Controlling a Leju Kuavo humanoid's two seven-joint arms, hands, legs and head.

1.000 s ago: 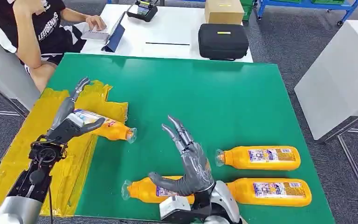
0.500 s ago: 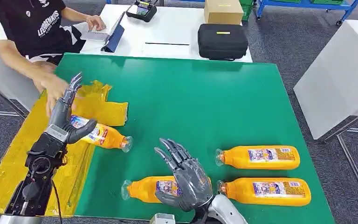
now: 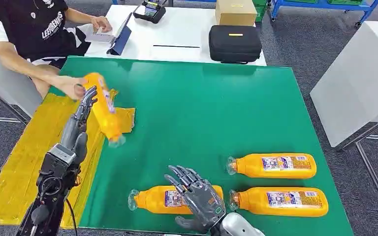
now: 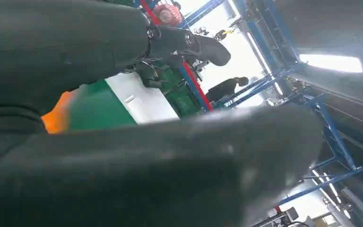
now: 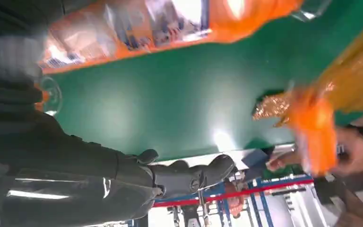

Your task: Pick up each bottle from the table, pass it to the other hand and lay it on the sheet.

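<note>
A person's hand (image 3: 72,88) holds an orange bottle (image 3: 103,109) tilted in the air, cap down, over the far part of the yellow sheet (image 3: 24,162). My left hand (image 3: 76,130) stands beside that bottle with its fingers stretched up and nothing in its grasp. Three more orange bottles lie on the green table: one at the near edge (image 3: 155,199), two at the right (image 3: 273,165) (image 3: 278,201). My right hand (image 3: 197,196) hovers over the near-edge bottle (image 5: 170,23) with its fingers spread, and it grips nothing.
The person sits at the table's far left corner, an arm reaching over the sheet. A white table behind carries a black case (image 3: 235,43), a cardboard box (image 3: 236,12) and a tablet (image 3: 120,37). A white cabinet (image 3: 359,73) stands to the right.
The person's hand took the bottle from beside my left hand and lifted it off the sheet. My left hand's fingers straightened. My right hand sank lower over the near-edge bottle.
</note>
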